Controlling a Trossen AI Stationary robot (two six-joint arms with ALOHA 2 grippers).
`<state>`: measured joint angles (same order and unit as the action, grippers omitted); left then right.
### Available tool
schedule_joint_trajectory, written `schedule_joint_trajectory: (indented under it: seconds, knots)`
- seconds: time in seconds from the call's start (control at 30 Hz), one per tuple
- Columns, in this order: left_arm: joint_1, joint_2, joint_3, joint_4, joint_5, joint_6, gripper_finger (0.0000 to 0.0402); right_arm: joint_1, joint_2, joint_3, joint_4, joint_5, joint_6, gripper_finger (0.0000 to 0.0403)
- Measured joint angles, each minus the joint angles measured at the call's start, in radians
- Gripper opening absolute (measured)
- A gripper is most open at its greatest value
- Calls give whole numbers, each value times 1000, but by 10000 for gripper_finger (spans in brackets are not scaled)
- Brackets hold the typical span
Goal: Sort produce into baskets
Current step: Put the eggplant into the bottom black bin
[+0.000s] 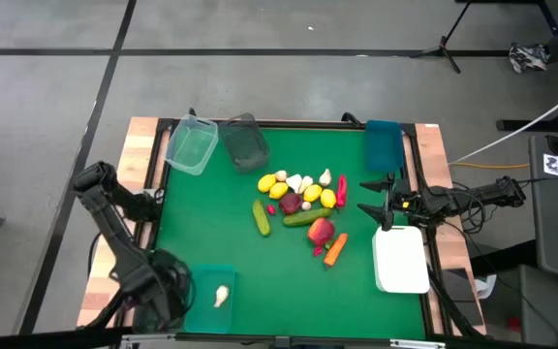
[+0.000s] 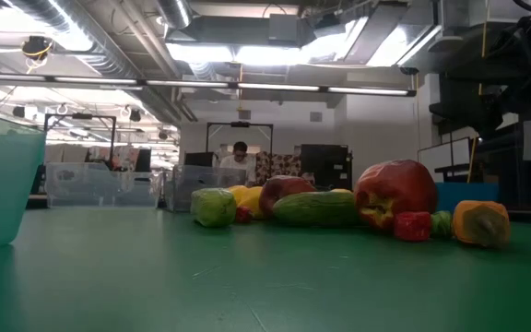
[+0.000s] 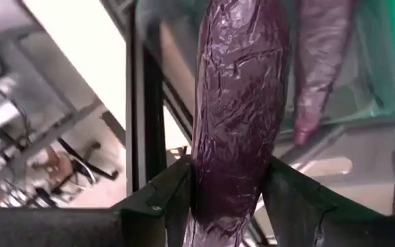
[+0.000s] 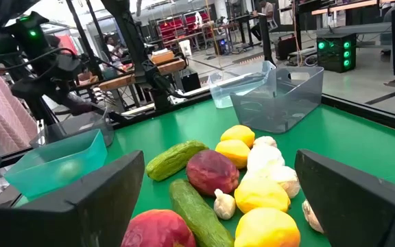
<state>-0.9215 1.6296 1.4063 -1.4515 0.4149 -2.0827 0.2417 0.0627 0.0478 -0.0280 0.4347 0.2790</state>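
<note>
Left end effector clamps a dark purple eggplant mid-body, beside the desk edge; it looks light, glossy, likely slippery. Right end effector waits wide open, empty.

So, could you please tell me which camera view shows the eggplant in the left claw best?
The left wrist view: the dark purple eggplant fills the picture, clamped between the left claw's fingers. In the high view the left arm sits at the table's near-left corner by the teal tub, but the eggplant itself cannot be made out. The low and right wrist views do not show it.
</note>
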Motion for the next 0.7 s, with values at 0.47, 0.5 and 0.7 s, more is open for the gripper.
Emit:
schedule_joint_trajectory:
  seconds: [0.47, 0.5, 0.7]
  knots:
    - [-34, 64, 0, 64, -69, -321, 157, 0, 0, 0, 0, -1, -26, 376]
    - [-34, 72, 0, 62, -91, -320, 157, 0, 0, 0, 0, 0, -26, 376]
    - [-35, 111, -1, 65, -152, -289, 157, 0, 0, 0, 0, -1, -26, 376]
